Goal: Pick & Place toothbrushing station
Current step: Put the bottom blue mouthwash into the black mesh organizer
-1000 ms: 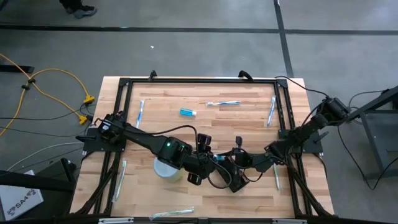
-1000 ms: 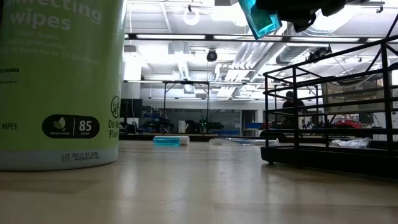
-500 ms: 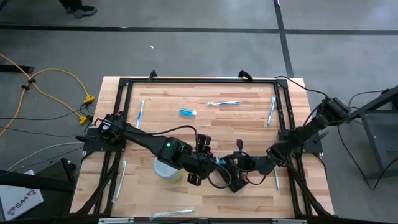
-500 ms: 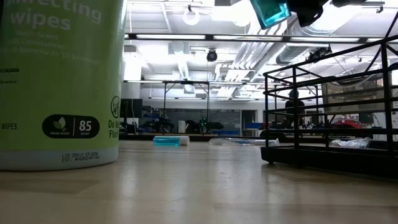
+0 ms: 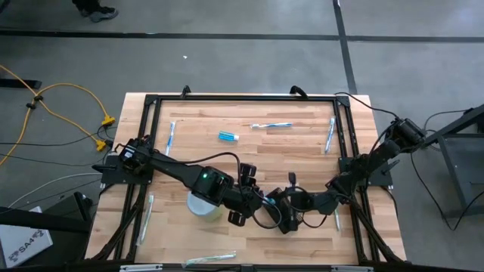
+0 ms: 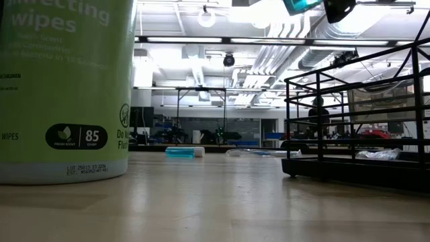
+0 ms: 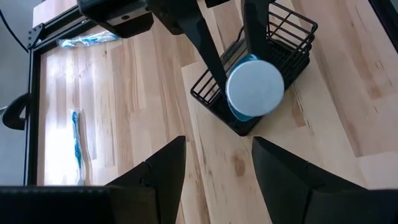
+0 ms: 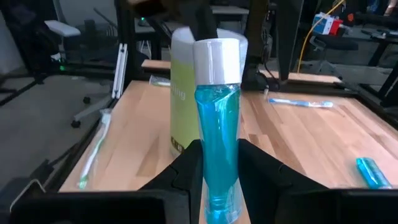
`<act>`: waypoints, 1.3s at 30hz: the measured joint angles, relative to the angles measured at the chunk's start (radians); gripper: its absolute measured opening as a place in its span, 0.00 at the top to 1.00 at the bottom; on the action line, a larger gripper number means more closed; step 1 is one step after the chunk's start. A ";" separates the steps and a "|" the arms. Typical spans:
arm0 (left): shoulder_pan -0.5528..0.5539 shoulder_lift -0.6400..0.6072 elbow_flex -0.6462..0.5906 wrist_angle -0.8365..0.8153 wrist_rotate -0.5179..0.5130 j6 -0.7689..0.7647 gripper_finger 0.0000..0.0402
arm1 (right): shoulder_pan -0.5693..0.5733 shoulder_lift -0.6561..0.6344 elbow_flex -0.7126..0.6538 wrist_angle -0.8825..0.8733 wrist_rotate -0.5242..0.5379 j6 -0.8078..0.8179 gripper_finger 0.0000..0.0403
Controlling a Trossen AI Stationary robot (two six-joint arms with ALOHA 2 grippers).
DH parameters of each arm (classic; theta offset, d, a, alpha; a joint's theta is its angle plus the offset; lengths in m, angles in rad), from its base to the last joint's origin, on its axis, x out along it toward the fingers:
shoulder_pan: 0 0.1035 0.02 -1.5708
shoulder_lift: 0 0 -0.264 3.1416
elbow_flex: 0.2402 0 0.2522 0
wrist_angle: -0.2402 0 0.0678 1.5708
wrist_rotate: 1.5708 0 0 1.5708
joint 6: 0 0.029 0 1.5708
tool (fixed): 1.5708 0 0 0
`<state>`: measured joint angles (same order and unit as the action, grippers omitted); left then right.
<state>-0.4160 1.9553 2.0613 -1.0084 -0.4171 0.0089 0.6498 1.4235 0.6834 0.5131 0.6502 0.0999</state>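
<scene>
My right gripper [image 8: 217, 167] is shut on a clear bottle of blue liquid [image 8: 217, 106] with a white cap [image 7: 255, 87]. It holds the bottle above the toothbrushing station, which shows here as a black wire basket [image 7: 283, 46] standing on the table, also seen in the low view [image 6: 356, 169]. The bottle's lower end [image 6: 300, 4] just shows at the top of the low view. My left gripper [image 7: 217, 168] hangs open beside the basket with nothing between its fingers. Both grippers meet near the table's middle front [image 5: 272, 202]. My right gripper pinches the bottle's lower body [image 8: 217, 186] between its two fingers [image 8: 189, 171], one on each side. The fingers come at it about level. The bottle stands upright, cap up, lifted clear above the basket.
A green wipes canister [image 5: 203, 205] stands just left of the grippers [image 6: 64, 87]. A small blue tube [image 5: 228, 136] and wrapped toothbrushes [image 5: 272, 125] [image 5: 330, 134] [image 5: 171, 136] lie toward the far side. A black frame rail [image 5: 242, 98] rings the table.
My right gripper has turned a little with the blue bottle. In the low view the bottle has risen until only its end shows at the picture's top. My left gripper has kept still.
</scene>
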 joint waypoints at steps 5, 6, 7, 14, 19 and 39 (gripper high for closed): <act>-0.007 0.000 0.000 0.008 0.001 -0.002 0.56 | 0.000 0.000 0.000 0.055 0.001 -0.049 0.80; -0.009 0.000 0.000 0.013 0.001 -0.002 0.56 | 0.000 0.000 0.000 0.065 0.001 -0.058 0.80; -0.011 0.000 0.000 0.017 0.001 -0.002 0.56 | 0.000 0.000 0.000 0.071 0.001 -0.067 0.80; -0.022 0.000 0.000 0.057 -0.011 0.021 0.56 | 0.000 0.000 0.000 0.128 0.002 -0.113 0.80; -0.029 0.000 0.000 0.111 -0.016 0.066 0.56 | 0.000 0.000 0.000 0.176 0.002 -0.163 0.80; -0.034 -0.010 0.000 0.212 -0.017 0.096 0.64 | 0.038 0.000 0.000 0.255 0.005 -0.262 0.80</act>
<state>-0.4497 1.9456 2.0613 -0.7968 -0.4340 0.1047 0.6876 1.4231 0.6834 0.7681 0.6556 -0.1619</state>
